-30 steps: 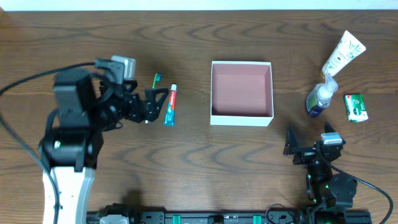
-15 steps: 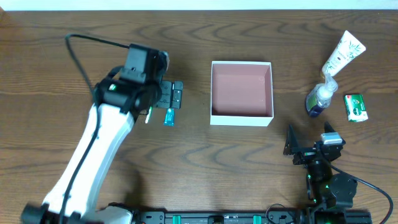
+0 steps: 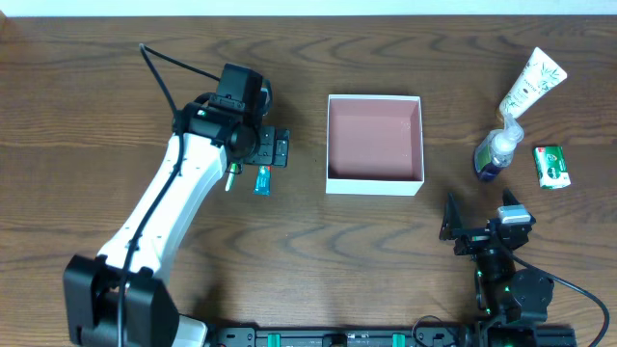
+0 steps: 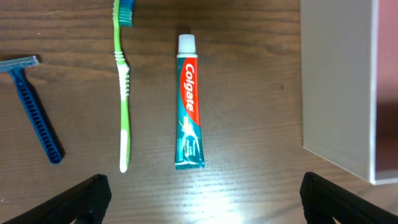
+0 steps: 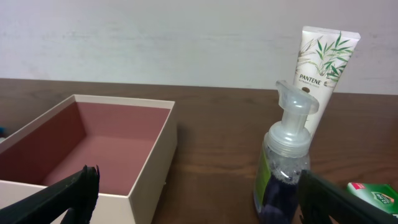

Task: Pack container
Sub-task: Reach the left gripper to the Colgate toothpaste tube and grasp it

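I hold the left claw (image 4: 199, 199) spread above toothpaste (image 4: 189, 102), centre frame, lined for pickup; right claw (image 5: 199, 199) spread, parked by the container (image 5: 93, 149).

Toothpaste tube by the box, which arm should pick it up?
Left. Its open gripper hangs right over the toothpaste tube; the right gripper sits across the box.

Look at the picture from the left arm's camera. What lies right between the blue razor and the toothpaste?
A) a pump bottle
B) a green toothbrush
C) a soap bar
B: the green toothbrush lies between the blue razor and the toothpaste.
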Action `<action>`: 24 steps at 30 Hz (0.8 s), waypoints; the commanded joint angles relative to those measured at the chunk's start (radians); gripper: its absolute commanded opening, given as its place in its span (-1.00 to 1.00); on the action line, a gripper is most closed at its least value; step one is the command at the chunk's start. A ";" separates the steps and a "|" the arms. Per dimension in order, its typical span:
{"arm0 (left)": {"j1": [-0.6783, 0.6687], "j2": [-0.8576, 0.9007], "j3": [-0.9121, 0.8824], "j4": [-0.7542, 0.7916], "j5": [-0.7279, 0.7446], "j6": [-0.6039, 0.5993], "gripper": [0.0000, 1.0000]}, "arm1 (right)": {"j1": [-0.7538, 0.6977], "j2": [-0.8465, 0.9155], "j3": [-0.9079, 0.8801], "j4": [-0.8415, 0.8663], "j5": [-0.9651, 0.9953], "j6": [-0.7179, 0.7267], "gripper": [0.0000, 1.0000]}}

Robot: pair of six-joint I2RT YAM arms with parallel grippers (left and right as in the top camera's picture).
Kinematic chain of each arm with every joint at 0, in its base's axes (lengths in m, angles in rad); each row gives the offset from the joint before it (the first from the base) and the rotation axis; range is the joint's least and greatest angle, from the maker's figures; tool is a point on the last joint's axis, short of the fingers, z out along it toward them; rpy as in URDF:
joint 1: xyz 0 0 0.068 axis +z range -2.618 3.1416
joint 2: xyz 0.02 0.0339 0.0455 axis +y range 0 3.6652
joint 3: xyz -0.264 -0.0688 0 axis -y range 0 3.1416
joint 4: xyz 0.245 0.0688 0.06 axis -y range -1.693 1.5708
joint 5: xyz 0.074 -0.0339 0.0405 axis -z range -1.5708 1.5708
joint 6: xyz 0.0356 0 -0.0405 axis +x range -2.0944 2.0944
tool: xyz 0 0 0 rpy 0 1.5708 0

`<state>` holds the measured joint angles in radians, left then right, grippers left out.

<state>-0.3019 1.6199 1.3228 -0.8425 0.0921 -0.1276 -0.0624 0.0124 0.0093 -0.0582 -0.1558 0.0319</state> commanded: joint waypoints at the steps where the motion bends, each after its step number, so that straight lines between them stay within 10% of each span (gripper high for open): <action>1: 0.003 0.051 0.014 0.014 -0.034 -0.005 0.96 | 0.011 -0.006 -0.004 -0.002 0.006 -0.018 0.98; 24: 0.005 0.354 0.014 0.172 -0.033 -0.005 0.96 | 0.011 -0.006 -0.004 -0.002 0.006 -0.018 0.99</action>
<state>-0.3019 1.9636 1.3228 -0.6800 0.0738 -0.1307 -0.0624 0.0124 0.0093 -0.0582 -0.1558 0.0319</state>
